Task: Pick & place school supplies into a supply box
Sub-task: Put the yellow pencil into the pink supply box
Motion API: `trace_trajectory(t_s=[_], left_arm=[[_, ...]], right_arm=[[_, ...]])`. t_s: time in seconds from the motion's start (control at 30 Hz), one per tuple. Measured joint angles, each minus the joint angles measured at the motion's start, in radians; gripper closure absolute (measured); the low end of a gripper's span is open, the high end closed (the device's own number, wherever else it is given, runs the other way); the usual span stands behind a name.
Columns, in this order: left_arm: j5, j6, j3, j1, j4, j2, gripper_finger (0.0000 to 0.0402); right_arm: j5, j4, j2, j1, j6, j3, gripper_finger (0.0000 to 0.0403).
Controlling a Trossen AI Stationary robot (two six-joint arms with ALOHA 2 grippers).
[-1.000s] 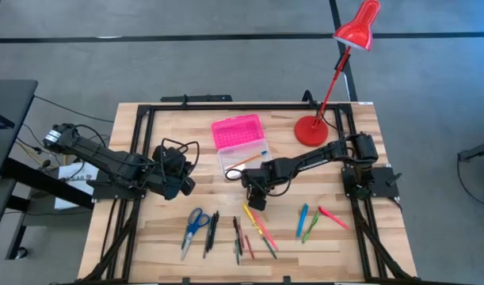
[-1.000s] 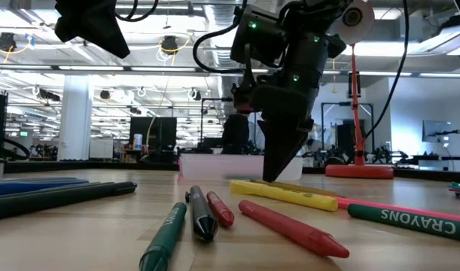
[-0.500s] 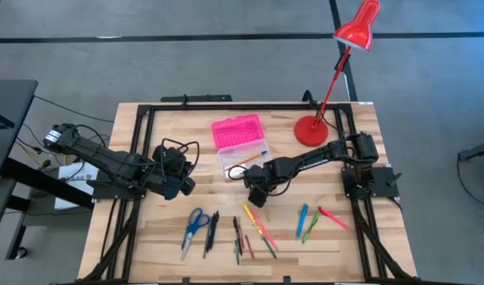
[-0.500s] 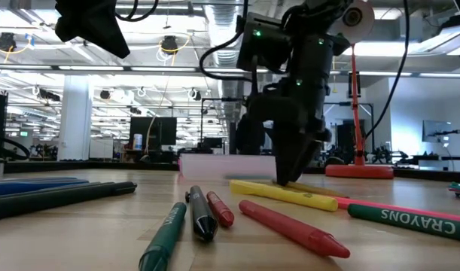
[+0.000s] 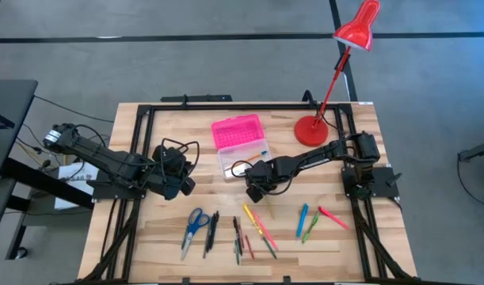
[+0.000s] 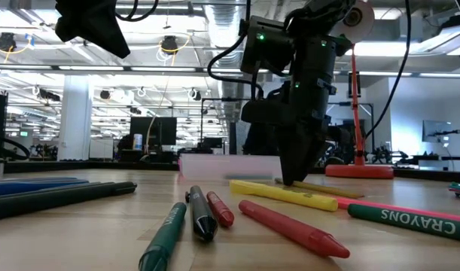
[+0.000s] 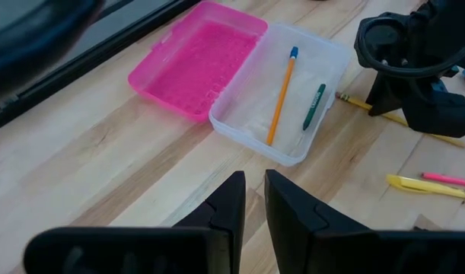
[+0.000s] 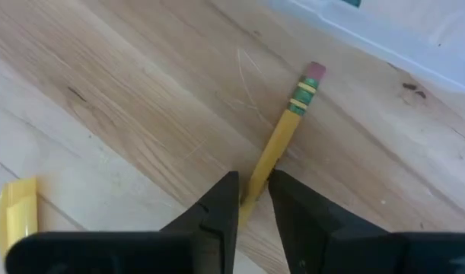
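Note:
The supply box lies open toward the table's far side, pink lid (image 5: 238, 131) flat behind the clear base (image 5: 243, 158). The base (image 7: 285, 99) holds an orange pencil (image 7: 281, 95) and a green marker (image 7: 314, 106). My right gripper (image 5: 253, 188) points down just near of the box and is part open around a yellow pencil (image 8: 293, 106) that lies on the table. More pens, markers and blue-handled scissors (image 5: 196, 222) lie along the near side. My left gripper (image 5: 184, 180) waits, shut, left of the box. My right gripper (image 8: 253, 199) has the yellow pencil's shaft (image 8: 264, 164), a short way back from the pink eraser end (image 8: 312, 72), between its two fingers. The fingers (image 6: 293, 177) come from above, pointing down, and stand across the pencil. The pencil lies flat on the table.
A red desk lamp stands with its base (image 5: 310, 131) right of the box. Yellow and pink markers (image 5: 257, 222), dark pens (image 5: 211, 229), blue and green pens (image 5: 305, 222) and a pink one (image 5: 331, 216) lie near of the right gripper. Black frame rails border the table.
My right gripper has turned about its upright axis and shifted a little toward the box while staying low over the table. In the low view its fingers stood a little apart half a second ago and still do, now on either side of the yellow pencil. The pencil still lies on the table.

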Motion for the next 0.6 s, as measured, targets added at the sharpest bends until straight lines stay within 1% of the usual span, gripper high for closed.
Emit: trace_trajectory(t_s=[0.23,0.33,0.43,0.6], left_arm=[[0.0,0.0,0.0,0.0,0.0,0.0,0.0356],[0.0,0.0,0.0,0.0,0.0,0.0,0.0356],[0.0,0.0,0.0,0.0,0.0,0.0,0.0356],[0.0,0.0,0.0,0.0,0.0,0.0,0.0356]], right_arm=[[-0.01,0.006,0.002,-0.002,-0.002,0.0,0.0291],[-0.012,-0.002,0.002,-0.002,0.025,0.001,0.0278],[-0.013,-0.011,0.003,-0.002,0.037,0.002,0.0276],[-0.013,-0.014,0.003,-0.002,0.055,0.001,0.0284]])
